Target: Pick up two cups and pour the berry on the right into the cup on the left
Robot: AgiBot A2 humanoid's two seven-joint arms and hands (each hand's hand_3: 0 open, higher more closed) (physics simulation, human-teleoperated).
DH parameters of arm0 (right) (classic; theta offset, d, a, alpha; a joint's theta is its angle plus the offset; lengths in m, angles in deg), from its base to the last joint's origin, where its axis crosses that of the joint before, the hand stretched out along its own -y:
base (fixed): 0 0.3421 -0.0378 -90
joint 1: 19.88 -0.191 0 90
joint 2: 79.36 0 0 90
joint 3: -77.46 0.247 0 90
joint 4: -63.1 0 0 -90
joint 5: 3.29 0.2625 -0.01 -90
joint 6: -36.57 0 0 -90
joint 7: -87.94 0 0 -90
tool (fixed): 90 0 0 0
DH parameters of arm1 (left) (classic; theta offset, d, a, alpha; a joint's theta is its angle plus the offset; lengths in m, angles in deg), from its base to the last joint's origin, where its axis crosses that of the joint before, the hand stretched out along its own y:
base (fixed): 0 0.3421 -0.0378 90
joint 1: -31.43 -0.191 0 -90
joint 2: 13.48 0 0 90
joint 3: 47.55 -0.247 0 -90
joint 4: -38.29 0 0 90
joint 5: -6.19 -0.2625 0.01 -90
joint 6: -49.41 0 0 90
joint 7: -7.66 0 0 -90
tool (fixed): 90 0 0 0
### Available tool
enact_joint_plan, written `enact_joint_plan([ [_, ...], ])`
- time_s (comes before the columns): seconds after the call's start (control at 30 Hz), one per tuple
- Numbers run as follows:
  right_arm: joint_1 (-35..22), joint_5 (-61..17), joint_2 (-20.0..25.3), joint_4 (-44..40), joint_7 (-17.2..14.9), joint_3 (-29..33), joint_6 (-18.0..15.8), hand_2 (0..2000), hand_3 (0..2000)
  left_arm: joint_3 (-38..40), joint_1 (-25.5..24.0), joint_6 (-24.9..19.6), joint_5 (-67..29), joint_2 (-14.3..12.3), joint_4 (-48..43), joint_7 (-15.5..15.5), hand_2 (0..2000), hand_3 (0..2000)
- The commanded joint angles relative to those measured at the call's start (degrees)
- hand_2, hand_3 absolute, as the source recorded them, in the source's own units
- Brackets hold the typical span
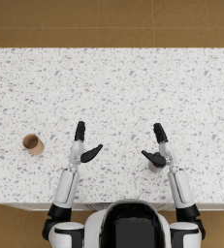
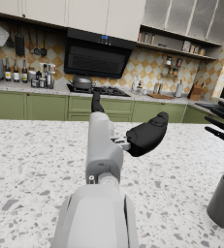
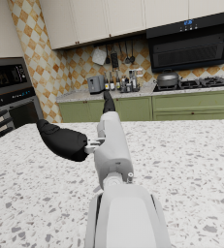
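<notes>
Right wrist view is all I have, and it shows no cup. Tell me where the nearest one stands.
Observer: A dark grey cup stands on the counter just under the right hand's thumb, not held.
Operator: Now locate the other cup.
Observer: A brown cup stands well out to the left of the left hand, untouched.
Operator: Report the left hand.
Observer: Fingers spread, holding nothing.
</notes>
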Motion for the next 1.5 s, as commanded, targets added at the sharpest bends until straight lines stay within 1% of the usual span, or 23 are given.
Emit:
enact_joint_plan([
  [0.03, 0.0, 0.0, 0.0, 0.0, 0.0, 0.0, 0.0, 0, 0, 0.0, 0.0, 0.0, 0.0, 0.0, 0.0, 0.0, 0, 0],
  [0.5, 0.0, 0.0, 0.0, 0.0, 0.0, 0.0, 0.0, 0, 0, 0.0, 0.0, 0.0, 0.0, 0.0, 0.0, 0.0, 0, 0],
  [0.53, 0.0, 0.0, 0.0, 0.0, 0.0, 0.0, 0.0, 0, 0, -1.7, 0.1, 0.0, 0.0, -0.1, 0.9, 0.0, 0, 0],
  [0.57, -0.1, 0.0, 0.1, -0.9, 0.0, -1.7, 0.0, 0, 0, -0.8, 0.8, -1.6, 0.0, -0.6, 1.9, -1.6, 0, 0],
  [0.63, 0.9, 0.0, -0.1, 1.3, 2.8, -0.6, 2.8, 0, 0, 2.4, 1.0, -3.6, 0.0, -1.0, 1.2, -3.6, 0, 0],
  [0.7, 2.9, 0.0, -0.7, 3.7, 4.3, 2.0, 4.2, 0, 0, 5.7, -0.5, -4.7, 0.0, -0.8, -0.6, -4.7, 0, 0],
  [0.73, 4.0, 0.0, -1.0, 4.6, 4.7, 2.6, 4.6, 0, 0, 7.5, -1.3, -5.0, 0.0, -0.7, -0.9, -5.0, 0, 0],
  [0.83, 6.9, -5.3, -1.7, 6.7, 5.4, 4.9, 5.3, 0, 0, 12.6, -4.3, -5.5, -5.3, -0.7, -2.3, -5.5, 0, 0],
  [0.97, 11.3, -12.5, -2.7, 9.1, 5.7, 7.3, 5.6, 0, 0, 19.2, -7.9, -5.7, -12.5, -1.5, -3.5, -5.7, 0, 0],
  [1.07, 14.2, -16.6, -3.1, 9.9, 5.7, 8.7, 5.7, 0, 0, 27.9, -10.4, -5.8, -15.4, -4.0, -3.7, -5.7, 0, 0],
  [1.2, 18.6, -18.3, -3.6, 11.5, 5.8, 10.6, 5.7, 0, 0, 37.2, -12.5, -5.8, -16.6, -6.8, -3.4, -5.8, 0, 0],
  [1.23, 20.0, -18.5, -3.9, 11.6, 5.8, 10.5, 5.7, 0, 0, 38.2, -13.4, -5.8, -16.8, -7.8, -3.2, -5.8, 0, 0],
  [1.3, 21.2, -18.7, -4.0, 11.9, 5.8, 9.8, 5.7, 0, 0, 39.0, -15.2, -5.8, -16.9, -8.6, -2.7, -5.8, 0, 0],
  [1.4, 23.0, -18.9, -4.1, 11.1, 5.8, 10.2, 5.7, 0, 0, 41.5, -16.2, -5.8, -17.0, -9.7, -3.0, -5.8, 0, 0],
  [1.5, 24.1, -18.9, -4.0, 10.0, 5.8, 10.0, 5.7, 0, 0, 42.8, -16.6, -5.8, -17.0, -10.2, 0.1, -5.8, 0, 0],
])
